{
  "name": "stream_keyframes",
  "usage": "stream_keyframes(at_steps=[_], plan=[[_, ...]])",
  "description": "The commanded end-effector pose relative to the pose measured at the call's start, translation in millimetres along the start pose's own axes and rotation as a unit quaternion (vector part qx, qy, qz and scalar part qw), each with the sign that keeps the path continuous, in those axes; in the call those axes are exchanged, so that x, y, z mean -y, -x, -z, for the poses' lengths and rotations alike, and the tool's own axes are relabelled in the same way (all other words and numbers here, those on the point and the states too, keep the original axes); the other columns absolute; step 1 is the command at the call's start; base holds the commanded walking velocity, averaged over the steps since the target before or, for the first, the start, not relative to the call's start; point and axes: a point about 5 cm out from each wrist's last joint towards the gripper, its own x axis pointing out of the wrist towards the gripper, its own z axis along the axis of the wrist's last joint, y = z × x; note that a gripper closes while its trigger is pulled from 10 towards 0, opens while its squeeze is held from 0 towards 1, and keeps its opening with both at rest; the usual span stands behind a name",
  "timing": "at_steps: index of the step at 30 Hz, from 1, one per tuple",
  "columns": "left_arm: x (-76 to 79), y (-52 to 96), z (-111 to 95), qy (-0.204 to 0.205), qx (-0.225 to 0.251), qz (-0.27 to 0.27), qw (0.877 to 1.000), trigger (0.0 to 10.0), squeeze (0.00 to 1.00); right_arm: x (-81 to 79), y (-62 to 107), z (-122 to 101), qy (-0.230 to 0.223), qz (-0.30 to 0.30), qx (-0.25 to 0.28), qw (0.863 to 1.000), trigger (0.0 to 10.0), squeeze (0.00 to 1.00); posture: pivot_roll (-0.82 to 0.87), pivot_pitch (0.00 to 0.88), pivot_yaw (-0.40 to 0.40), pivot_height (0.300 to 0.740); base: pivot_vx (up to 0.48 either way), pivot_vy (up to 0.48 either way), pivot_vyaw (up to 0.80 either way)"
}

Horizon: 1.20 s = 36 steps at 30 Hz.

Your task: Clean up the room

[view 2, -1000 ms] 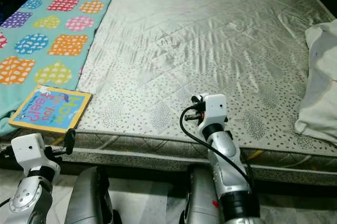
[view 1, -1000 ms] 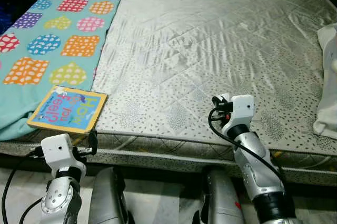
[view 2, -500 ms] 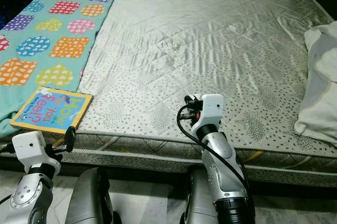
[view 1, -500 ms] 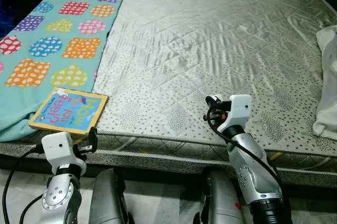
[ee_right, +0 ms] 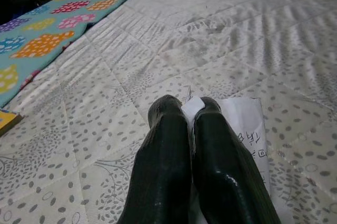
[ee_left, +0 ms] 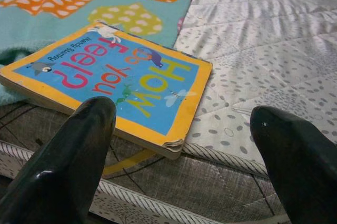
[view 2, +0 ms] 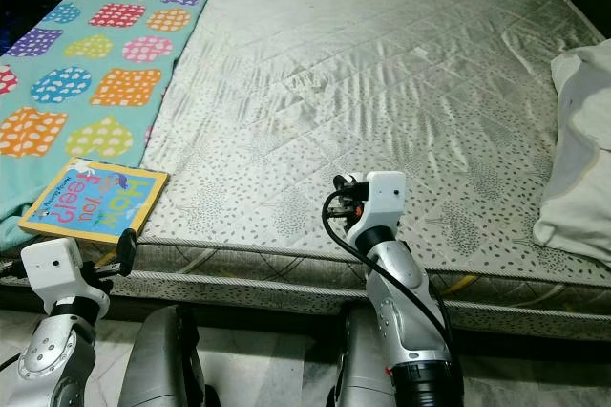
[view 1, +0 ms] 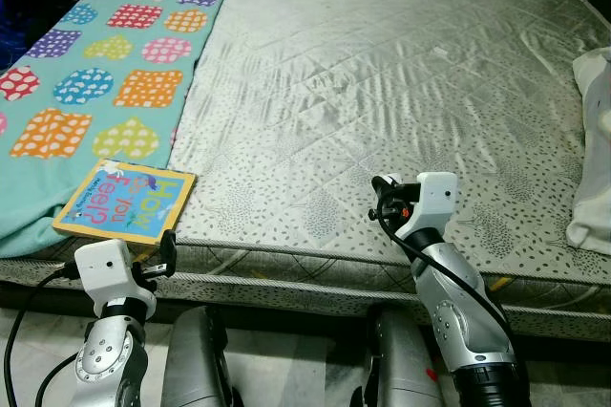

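A children's board book [view 1: 124, 200] with a blue cover and yellow border lies at the near left corner of the mattress [view 1: 382, 73], partly on the patterned teal blanket [view 1: 105, 53]. My left gripper [ee_left: 181, 113] is open just in front of the book [ee_left: 113, 79], higher than the mattress edge, with nothing between its fingers. Over the near middle of the mattress, my right gripper [ee_right: 190, 109] is shut on a white paper slip [ee_right: 242, 124] with printed writing; that gripper [view 1: 382, 199] sits low over the fabric.
A white pillow or bundled cloth [view 1: 594, 139] lies at the mattress's right edge. The mattress side [view 1: 286, 268] runs along in front of me, with pale floor below it. Dark space lies beyond the blanket at the far left.
The view has tilted slightly. My right gripper has drifted a little to the left and nearer to me, still shut. The left gripper and the book have hardly moved.
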Motion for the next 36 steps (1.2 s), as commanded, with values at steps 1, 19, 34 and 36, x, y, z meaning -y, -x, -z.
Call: stream_keyframes(at_steps=[1, 19, 34, 36], plan=[[-1.6, 1.0, 3, -0.004, -0.005, -0.001, 1.0, 10.0, 0.0, 2.8, 1.9, -6, 0.005, 0.003, 0.017, 1.0, 10.0, 0.0, -0.04, 0.067, -0.012, 0.55, 0.0, 0.0, 0.0], [-1.7, 0.6, 4, -0.004, -0.006, 0.0, 1.0, 10.0, 0.0, 8.9, -1.6, -11, 0.018, 0.014, 0.03, 0.999, 10.0, 0.0, -0.04, 0.063, -0.013, 0.69, 0.0, 0.0, 0.0], [-2.7, -0.2, 4, -0.006, -0.006, 0.0, 1.0, 10.0, 0.0, 15.2, -2.7, -15, 0.024, 0.03, 0.038, 0.999, 10.0, 0.0, -0.03, 0.067, -0.006, 0.74, 0.0, 0.0, 0.0], [-2.9, -0.7, 3, -0.007, -0.004, 0.001, 1.0, 10.0, 0.0, 16.0, -2.9, -15, 0.025, 0.033, 0.038, 0.998, 10.0, 0.0, -0.03, 0.066, -0.006, 0.74, 0.0, 0.0, 0.0]])
